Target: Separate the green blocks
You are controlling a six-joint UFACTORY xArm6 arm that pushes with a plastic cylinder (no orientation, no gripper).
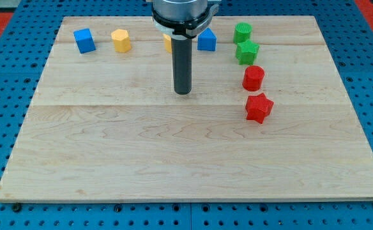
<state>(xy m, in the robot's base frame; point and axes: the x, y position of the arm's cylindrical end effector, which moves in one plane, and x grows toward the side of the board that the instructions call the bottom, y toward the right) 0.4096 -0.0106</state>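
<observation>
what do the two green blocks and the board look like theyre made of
Green cylinder and green star-shaped block: probably moulded plastic or painted wood, judging by flat uniform colour and matte faces. Board: light wood planks with a smooth finish; grain lines and plank seams show.

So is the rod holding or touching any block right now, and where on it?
Nothing is held. My tip rests on bare board, apart from every block, left of the green blocks.

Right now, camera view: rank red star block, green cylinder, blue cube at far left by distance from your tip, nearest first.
My tip sits mid-board, left of the green and red blocks.
1. Red star block: to the tip's right, slightly toward the view's bottom.
2. Green cylinder: right and toward the view's top.
3. Blue cube: far left, near the top edge.
</observation>
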